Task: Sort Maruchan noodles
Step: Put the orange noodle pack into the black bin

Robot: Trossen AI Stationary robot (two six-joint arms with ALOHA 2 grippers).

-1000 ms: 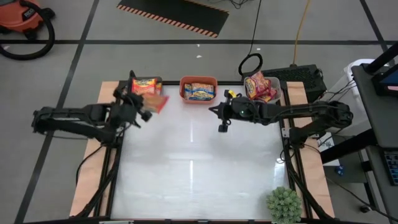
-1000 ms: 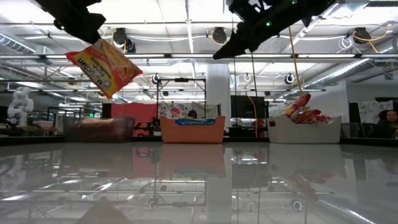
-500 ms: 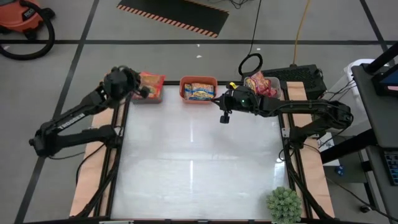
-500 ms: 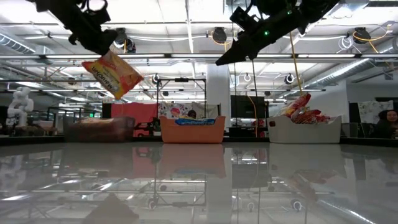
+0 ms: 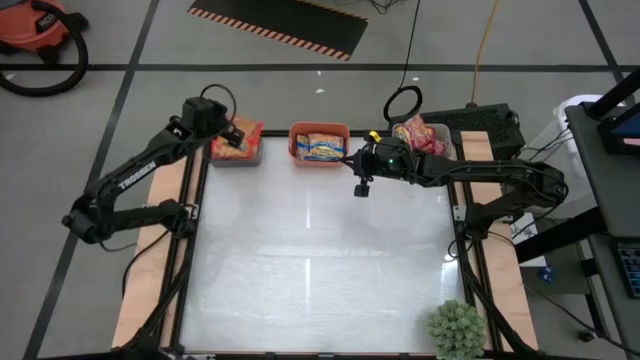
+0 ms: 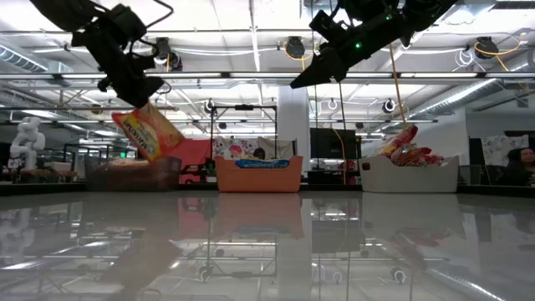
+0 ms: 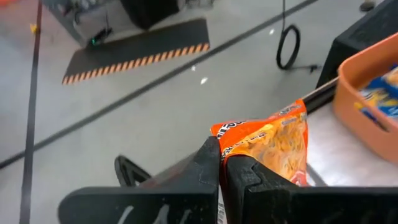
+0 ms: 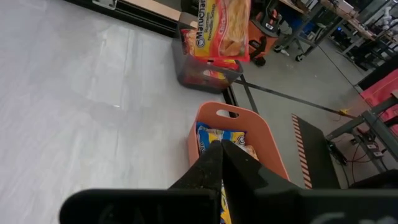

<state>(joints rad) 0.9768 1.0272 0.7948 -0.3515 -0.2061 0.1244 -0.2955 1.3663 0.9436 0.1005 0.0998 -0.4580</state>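
My left gripper (image 5: 226,136) (image 6: 136,88) is over the dark bin (image 5: 238,152) (image 6: 134,173) at the table's far left, shut on an orange-yellow Maruchan packet (image 5: 238,138) (image 6: 146,134) (image 7: 267,142). More orange packets lie in that bin. My right gripper (image 5: 361,189) (image 6: 303,80) (image 8: 221,155) hangs shut and empty above the table, just near of the orange bin (image 5: 319,143) (image 8: 239,134), which holds blue-and-yellow packets (image 5: 320,147). Red-and-white packets (image 5: 420,138) (image 6: 410,144) stick up out of the white bin (image 6: 410,176) at the far right. My left gripper pinches the orange packet by its upper end (image 7: 229,134) between the two shut fingers (image 7: 208,163), coming from above. The packet hangs tilted below the fingers over the dark bin. Whether its lower end (image 6: 160,153) touches the packets in the bin, I cannot tell.
The three bins stand in a row along the far edge. A green spiky plant (image 5: 457,328) sits at the near right corner. The white tabletop (image 5: 320,260) between the arms and the near edge holds nothing else.
My left gripper has carried the orange packet toward the far edge and down, from above the table to over the dark bin, keeping hold. My right gripper has moved a little toward the far edge, then stayed still.
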